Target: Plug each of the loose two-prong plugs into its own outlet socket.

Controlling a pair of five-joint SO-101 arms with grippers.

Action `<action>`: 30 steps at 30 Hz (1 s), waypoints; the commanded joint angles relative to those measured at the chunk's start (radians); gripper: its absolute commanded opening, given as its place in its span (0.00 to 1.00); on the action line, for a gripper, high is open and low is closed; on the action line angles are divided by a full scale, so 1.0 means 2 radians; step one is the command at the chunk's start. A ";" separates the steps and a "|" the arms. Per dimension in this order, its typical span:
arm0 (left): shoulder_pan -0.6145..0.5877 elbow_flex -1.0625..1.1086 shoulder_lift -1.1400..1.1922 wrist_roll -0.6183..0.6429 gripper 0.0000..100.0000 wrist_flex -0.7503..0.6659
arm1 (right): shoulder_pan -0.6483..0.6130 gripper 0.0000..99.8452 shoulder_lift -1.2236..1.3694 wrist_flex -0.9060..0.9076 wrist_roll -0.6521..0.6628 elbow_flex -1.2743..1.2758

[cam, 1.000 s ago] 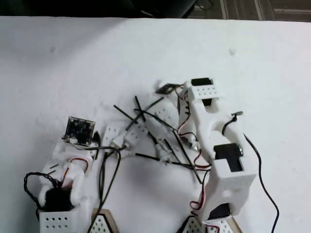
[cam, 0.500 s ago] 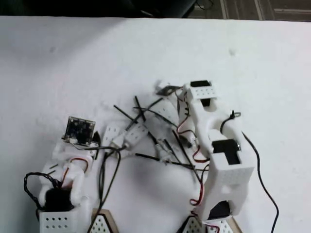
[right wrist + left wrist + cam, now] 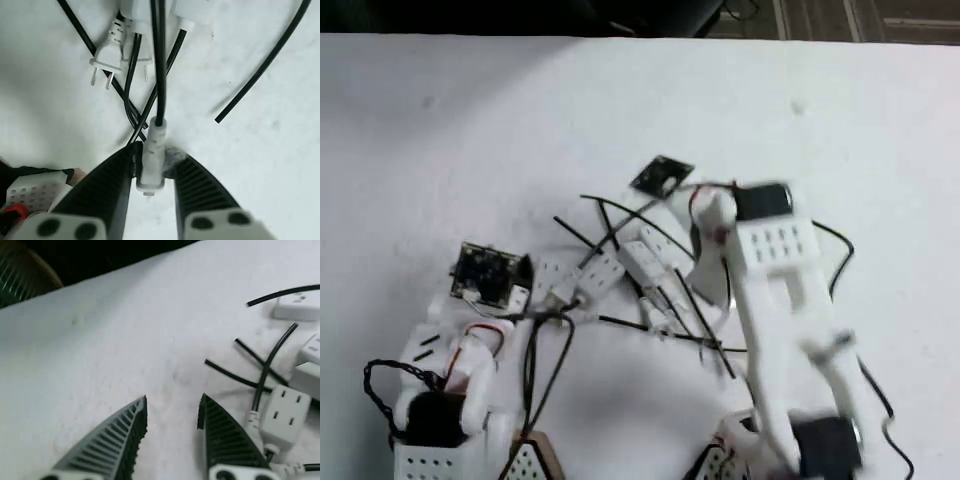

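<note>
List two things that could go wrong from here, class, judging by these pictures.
The right gripper clamps a white plastic plug whose black cord crosses other black cords; lifting it may drag the tangle. The loose white two-prong plug lying beside those cords could get pulled out of place.

Black cords (image 3: 620,225) cross white outlet sockets (image 3: 601,272) on the table (image 3: 440,120), with a small white piece, perhaps a plug (image 3: 663,316), among them. The right arm (image 3: 775,290) overhangs the tangle; the left arm (image 3: 450,370) lies beside it.

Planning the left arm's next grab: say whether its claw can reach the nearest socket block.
Probably yes: the open left claw sits beside the socket block, only a black cord alongside.
</note>
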 commanded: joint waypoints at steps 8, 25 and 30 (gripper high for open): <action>0.189 -0.060 -0.006 0.030 0.18 -0.065 | -0.122 0.02 -0.267 0.003 -0.077 0.081; 0.348 -0.063 -0.007 0.068 0.18 -0.104 | -0.213 0.02 -0.309 -0.076 -0.107 0.175; 0.372 -0.064 -0.007 0.068 0.18 -0.104 | -0.211 0.02 -0.309 -0.076 -0.094 0.178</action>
